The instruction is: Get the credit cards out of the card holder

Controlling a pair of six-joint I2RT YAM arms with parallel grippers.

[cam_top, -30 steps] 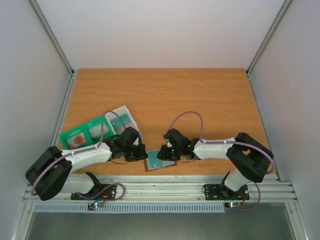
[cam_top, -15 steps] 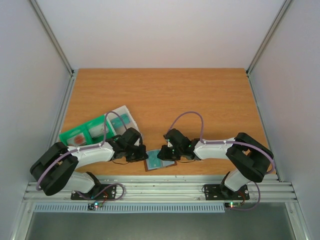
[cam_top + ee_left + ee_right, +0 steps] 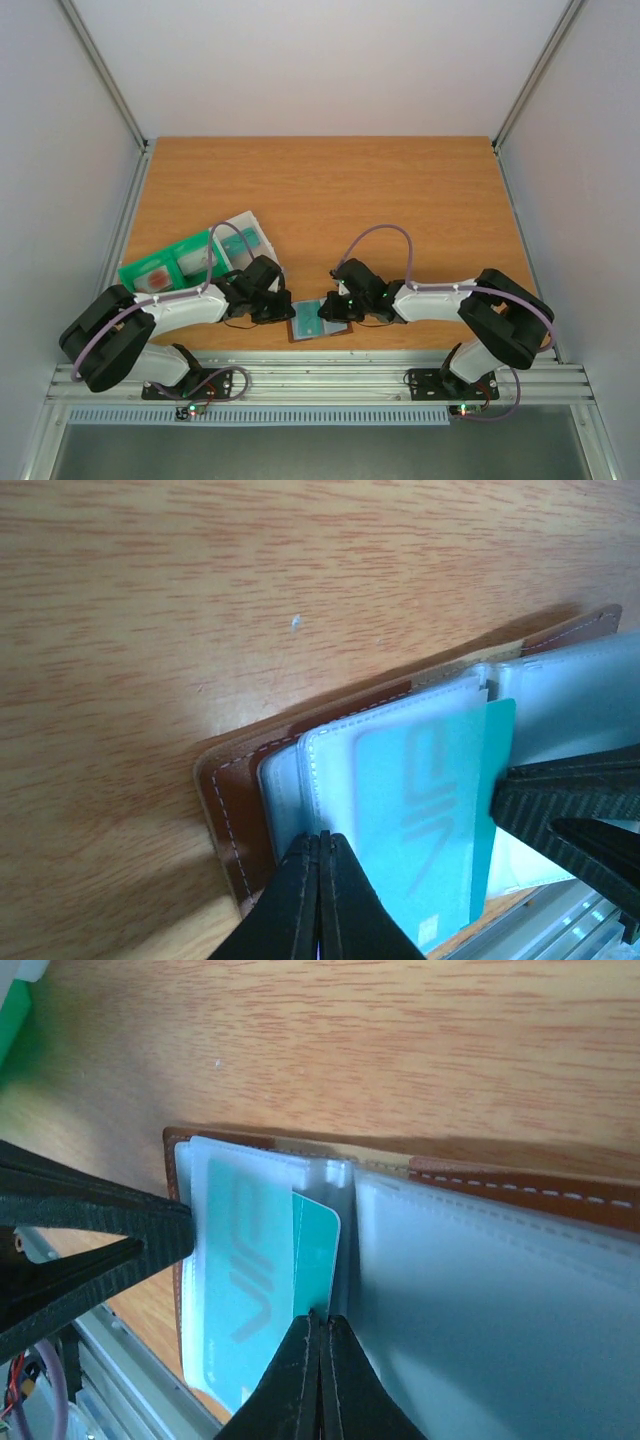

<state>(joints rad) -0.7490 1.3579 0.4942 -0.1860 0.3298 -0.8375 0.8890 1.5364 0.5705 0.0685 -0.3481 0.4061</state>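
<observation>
The brown card holder (image 3: 318, 321) lies open near the table's front edge, with clear grey-blue sleeves (image 3: 500, 1290). A teal credit card (image 3: 318, 1245) sticks partly out of the left sleeve (image 3: 400, 800) toward the fold. My right gripper (image 3: 322, 1318) is shut, its tips pinching the exposed edge of that card. My left gripper (image 3: 320, 842) is shut on the outer edge of the same sleeve, by the holder's brown border (image 3: 225, 810). In the top view the left gripper (image 3: 287, 311) and the right gripper (image 3: 333, 312) face each other across the holder.
A green tray (image 3: 140, 266) holding cards with red blotches and a translucent box (image 3: 246, 232) sit at the left behind my left arm. The table's front edge and metal rail (image 3: 320, 372) run just below the holder.
My right arm has shifted slightly to the right, away from the left gripper. The left arm and the holder have stayed in place.
</observation>
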